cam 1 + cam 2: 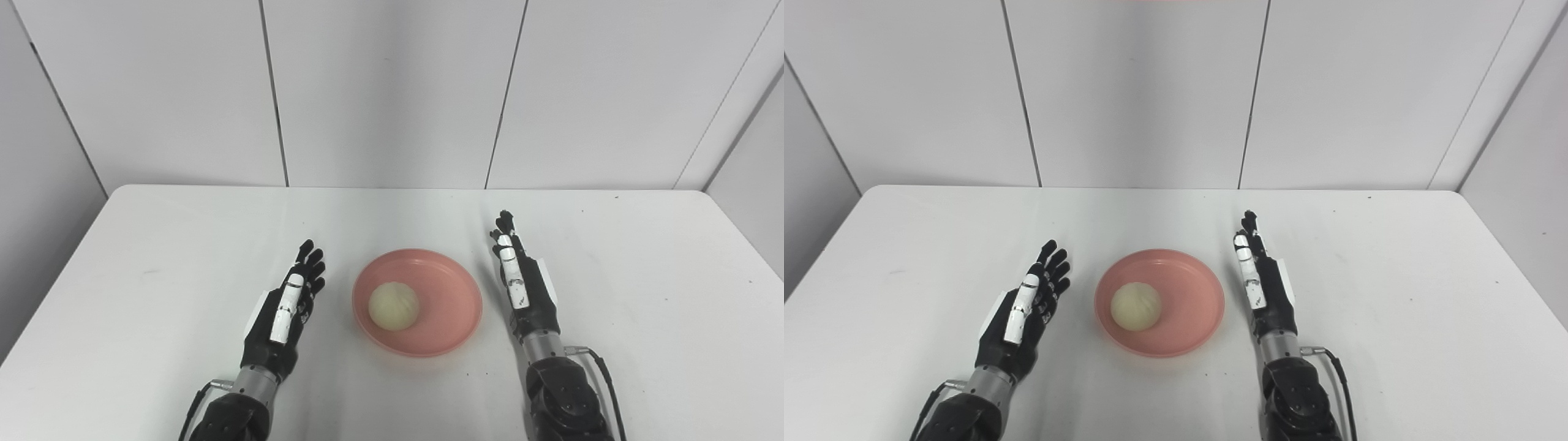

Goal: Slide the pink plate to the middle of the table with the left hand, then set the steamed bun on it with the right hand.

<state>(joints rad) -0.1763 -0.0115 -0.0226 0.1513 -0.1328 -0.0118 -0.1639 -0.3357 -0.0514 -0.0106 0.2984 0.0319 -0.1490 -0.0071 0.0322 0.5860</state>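
Fingers [309, 260] of the left hand [285, 312] and right hand [520, 285] extended, apart, holding nothing; each flanks the pink plate [450, 288] without touching. Steamed bun [393, 305] sits on the plate's left half, mid-desk [643, 294]. Judgement: both steps done, hands parked clear.

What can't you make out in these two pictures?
- Underside of the steamed bun: hidden against the pink plate, both views.
- Palms of the left hand and right hand: turned away, both views.
- Forearms: cut off by the bottom edge.
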